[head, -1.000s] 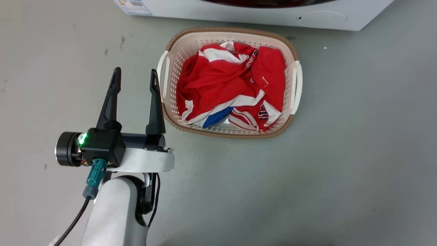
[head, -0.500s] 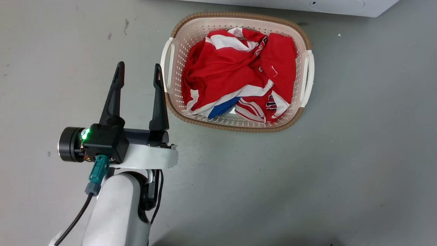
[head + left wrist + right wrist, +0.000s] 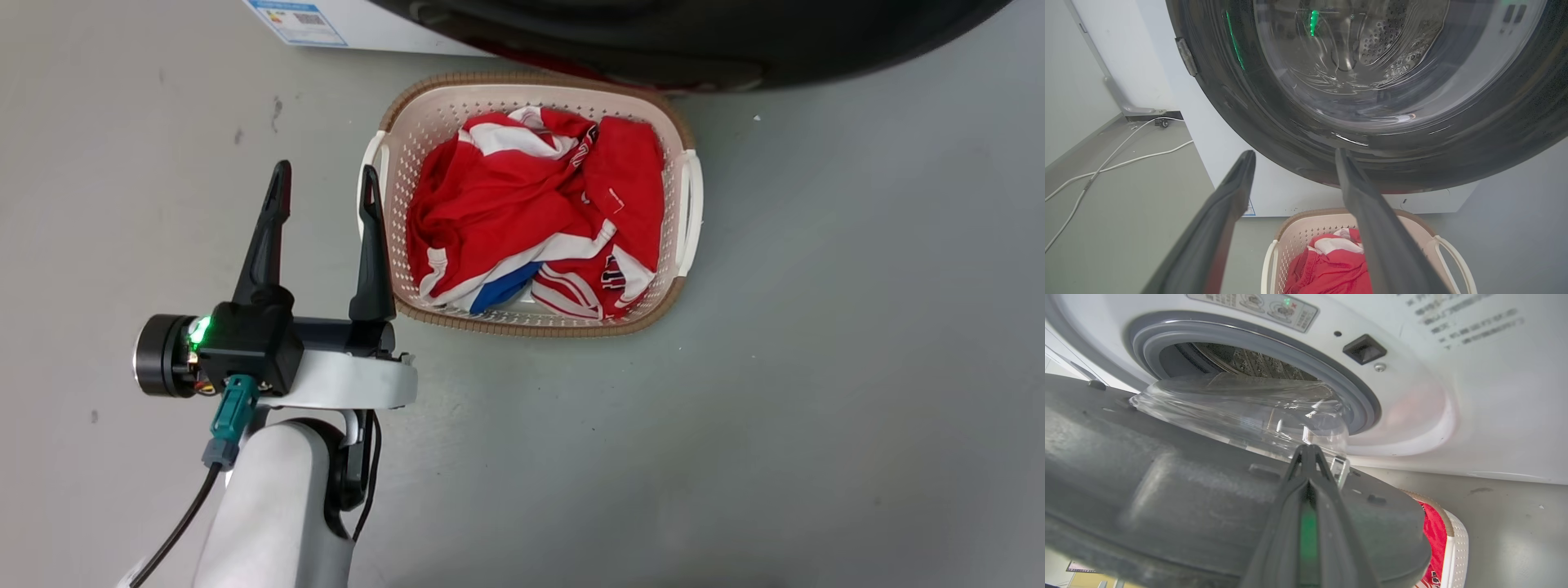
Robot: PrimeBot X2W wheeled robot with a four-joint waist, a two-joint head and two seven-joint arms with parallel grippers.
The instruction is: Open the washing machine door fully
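Observation:
The washing machine door (image 3: 1229, 94), a glossy black disc with a clear glass bowl (image 3: 1351, 53), stands partly open from the white washing machine (image 3: 1453, 375). In the right wrist view I see the door's grey inner face (image 3: 1147, 490), the bowl and the grey gasket (image 3: 1249, 339) around the steel drum (image 3: 1241, 361). My right gripper (image 3: 1309, 448) is shut, its tips against the door's inner face beside the bowl. My left gripper (image 3: 325, 171) hangs open and holds nothing, below and in front of the door (image 3: 694, 41).
A cream laundry basket (image 3: 690, 196) of red, white and blue clothes (image 3: 522, 212) sits on the grey floor in front of the machine, partly under the door. My left gripper (image 3: 1294, 153) is just left of it. White cables (image 3: 1106, 163) lie on the floor at the left.
The head camera has shifted. The black door now juts out over the basket's far rim, where only the machine's white front showed before. My left gripper has kept its place, still open.

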